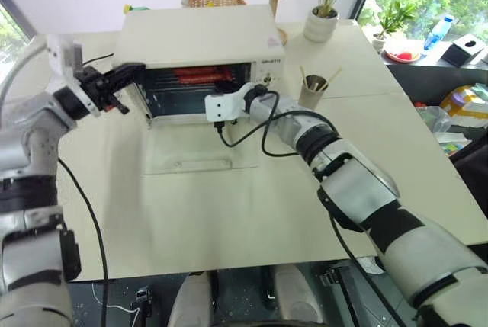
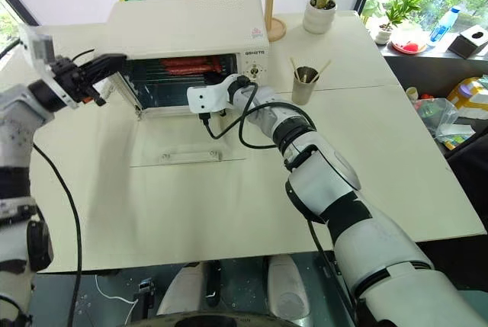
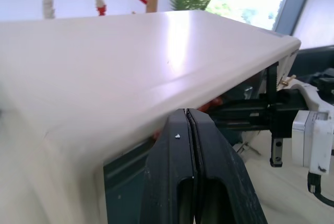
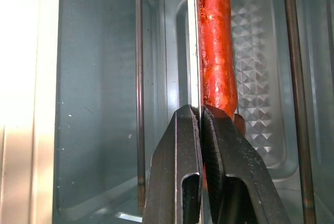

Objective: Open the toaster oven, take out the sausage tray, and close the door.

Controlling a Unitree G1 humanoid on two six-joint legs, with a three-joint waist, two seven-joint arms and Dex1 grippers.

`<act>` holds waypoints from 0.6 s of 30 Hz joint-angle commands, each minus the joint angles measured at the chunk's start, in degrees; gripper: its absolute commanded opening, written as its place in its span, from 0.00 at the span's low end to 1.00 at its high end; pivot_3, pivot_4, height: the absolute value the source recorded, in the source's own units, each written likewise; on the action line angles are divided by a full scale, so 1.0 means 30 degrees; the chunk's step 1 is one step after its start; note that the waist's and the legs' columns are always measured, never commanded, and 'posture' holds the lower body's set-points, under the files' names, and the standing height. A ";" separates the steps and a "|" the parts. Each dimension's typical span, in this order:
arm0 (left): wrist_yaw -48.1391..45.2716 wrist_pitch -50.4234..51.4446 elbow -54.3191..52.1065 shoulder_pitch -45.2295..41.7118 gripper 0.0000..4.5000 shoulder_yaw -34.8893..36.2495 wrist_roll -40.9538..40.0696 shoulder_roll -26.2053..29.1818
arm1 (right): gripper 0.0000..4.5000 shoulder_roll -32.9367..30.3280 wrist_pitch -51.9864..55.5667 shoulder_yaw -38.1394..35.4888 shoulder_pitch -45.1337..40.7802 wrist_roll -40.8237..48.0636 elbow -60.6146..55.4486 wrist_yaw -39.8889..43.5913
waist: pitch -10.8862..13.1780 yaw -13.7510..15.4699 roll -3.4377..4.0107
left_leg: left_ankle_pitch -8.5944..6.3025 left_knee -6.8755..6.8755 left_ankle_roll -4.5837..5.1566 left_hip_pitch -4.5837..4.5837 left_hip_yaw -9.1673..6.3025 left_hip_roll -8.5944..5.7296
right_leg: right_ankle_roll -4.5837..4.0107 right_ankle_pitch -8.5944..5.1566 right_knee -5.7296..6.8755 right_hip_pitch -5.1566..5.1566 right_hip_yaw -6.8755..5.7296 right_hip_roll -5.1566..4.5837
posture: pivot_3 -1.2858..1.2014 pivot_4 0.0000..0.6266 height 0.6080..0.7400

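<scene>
Cream-white, the toaster oven (image 1: pixel 200 41) sat on the worktop (image 1: pixel 229 213) with its glass door (image 1: pixel 200 153) lying flat open. Inside, the sausage tray (image 4: pixel 250 78) rested on the rack. The right gripper (image 4: pixel 201 117) reached in, fingers pinched on the tray's thin front rim; a straight, level pull seemed best, so no sausage rolled. The left gripper (image 1: pixel 130 74), fingers shut and empty, hovered by the oven's top left corner. Much of the tray stayed hidden.

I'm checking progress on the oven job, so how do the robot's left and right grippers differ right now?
The right gripper reaches into the open toaster oven and pinches the sausage tray rim; the left gripper sits at the oven's upper left front corner, holding nothing. Both are shut.
</scene>
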 commanded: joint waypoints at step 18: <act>-0.1397 -0.3751 0.6261 -0.4049 0.00 -0.0750 0.2942 -0.0520 | 0.01 0.0196 -0.0420 0.0312 0.1532 -0.0013 -0.4657 0.0898 | -0.0005 -0.0164 -0.0007 | 0.0002 0.0029 0.0001 0.0036 0.0042 0.0014 | -0.0001 0.0000 0.0087 -0.0006 0.0044 0.0023 | 0.52 0.24 1.00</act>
